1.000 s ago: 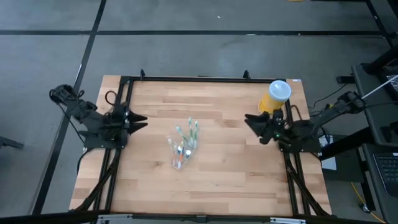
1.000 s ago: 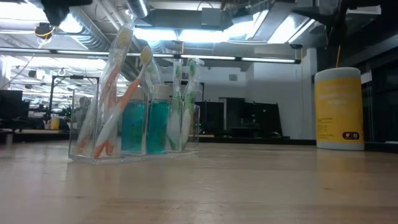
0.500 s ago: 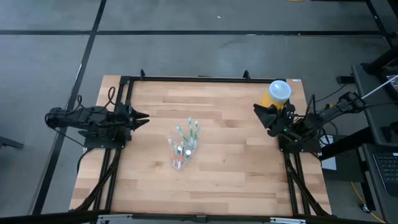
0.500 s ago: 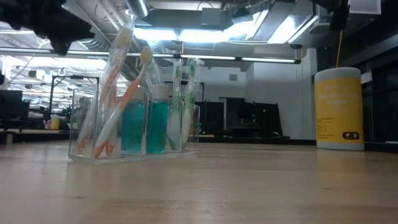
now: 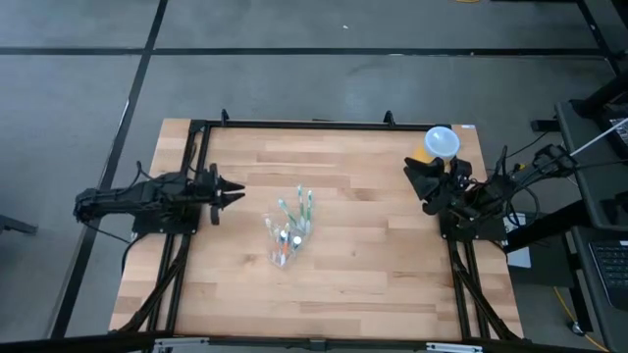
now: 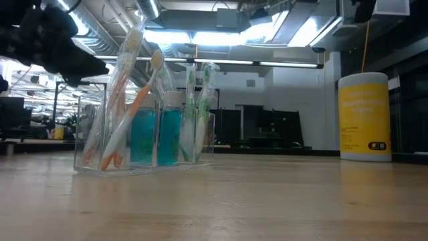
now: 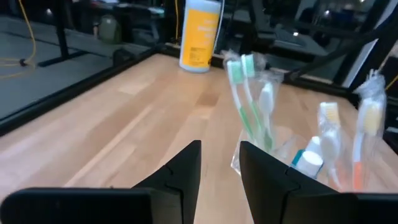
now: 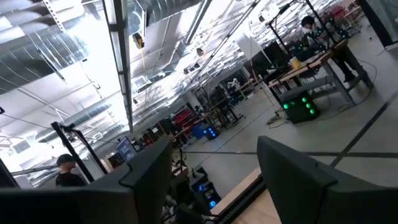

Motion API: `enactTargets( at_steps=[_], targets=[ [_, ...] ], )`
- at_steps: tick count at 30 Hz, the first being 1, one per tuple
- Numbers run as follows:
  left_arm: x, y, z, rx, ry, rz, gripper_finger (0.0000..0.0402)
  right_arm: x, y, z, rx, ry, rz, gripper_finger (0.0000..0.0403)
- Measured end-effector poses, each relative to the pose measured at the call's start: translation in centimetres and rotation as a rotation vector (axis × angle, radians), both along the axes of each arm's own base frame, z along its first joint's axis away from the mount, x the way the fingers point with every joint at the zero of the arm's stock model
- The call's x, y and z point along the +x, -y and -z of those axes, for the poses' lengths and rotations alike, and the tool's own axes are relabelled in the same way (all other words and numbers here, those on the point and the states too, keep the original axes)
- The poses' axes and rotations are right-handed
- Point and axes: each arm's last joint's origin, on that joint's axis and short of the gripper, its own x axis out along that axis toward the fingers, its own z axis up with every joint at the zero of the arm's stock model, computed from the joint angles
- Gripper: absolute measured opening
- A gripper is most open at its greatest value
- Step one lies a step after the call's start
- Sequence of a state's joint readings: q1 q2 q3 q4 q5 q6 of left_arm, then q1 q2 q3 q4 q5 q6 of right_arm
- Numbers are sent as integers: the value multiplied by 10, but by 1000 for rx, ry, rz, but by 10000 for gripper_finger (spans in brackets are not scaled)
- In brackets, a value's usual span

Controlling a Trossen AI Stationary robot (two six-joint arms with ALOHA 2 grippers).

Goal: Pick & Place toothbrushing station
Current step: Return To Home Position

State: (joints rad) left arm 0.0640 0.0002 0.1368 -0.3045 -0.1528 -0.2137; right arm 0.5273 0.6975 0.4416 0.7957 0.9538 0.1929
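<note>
Yellow canister (image 5: 442, 144) beside right arm (image 5: 473, 201), organizer (image 5: 287, 231) at centre

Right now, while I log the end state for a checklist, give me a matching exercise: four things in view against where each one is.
Things: 1 organizer; 2 canister; 3 left gripper; 4 green toothbrushes.
Places: A over the left side of the table; B standing in the organizer; C a right-hand table corner; D mid-table.
Pairs: 1-D; 2-C; 3-A; 4-B.
</note>
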Motion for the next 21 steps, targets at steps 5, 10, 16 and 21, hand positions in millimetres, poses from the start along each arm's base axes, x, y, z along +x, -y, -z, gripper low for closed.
enactTargets(
  at_steps=[5,10,16,21],
  targets=[
    [3,-5,10,-28,-7,24,106,-3,-2,-1,-9,-10,-2,238],
    [7,-8,11,1,25,25,106,-7,-6,-2,-31,-30,-3,238],
    [14,-6,19,-76,-62,119,106,-11,-9,-3,-53,-45,-7,238],
    [20,-4,27,-158,-153,106,106,-14,-9,-5,-55,-42,-15,238]
  ],
)
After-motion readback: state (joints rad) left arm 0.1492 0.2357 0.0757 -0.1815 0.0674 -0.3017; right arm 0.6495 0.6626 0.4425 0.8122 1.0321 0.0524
